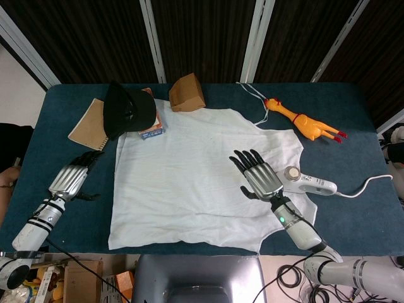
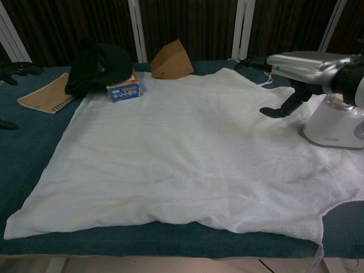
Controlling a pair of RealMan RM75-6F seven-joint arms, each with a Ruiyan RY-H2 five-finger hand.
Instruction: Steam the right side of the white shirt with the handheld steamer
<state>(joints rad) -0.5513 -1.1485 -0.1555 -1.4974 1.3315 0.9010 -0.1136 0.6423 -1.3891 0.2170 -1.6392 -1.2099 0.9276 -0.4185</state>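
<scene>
Fingers of our right hand (image 1: pixel 257 173) are spread apart and hold nothing; the hand hovers above the white shirt (image 1: pixel 189 177), just left of the steamer (image 1: pixel 309 184), which lies at the shirt's right edge in the head view. Our left hand (image 1: pixel 74 175), at the left of the frame, is also empty, fingers loosely apart. We judge that steaming has not yet begun: first we must grasp the steamer.
</scene>
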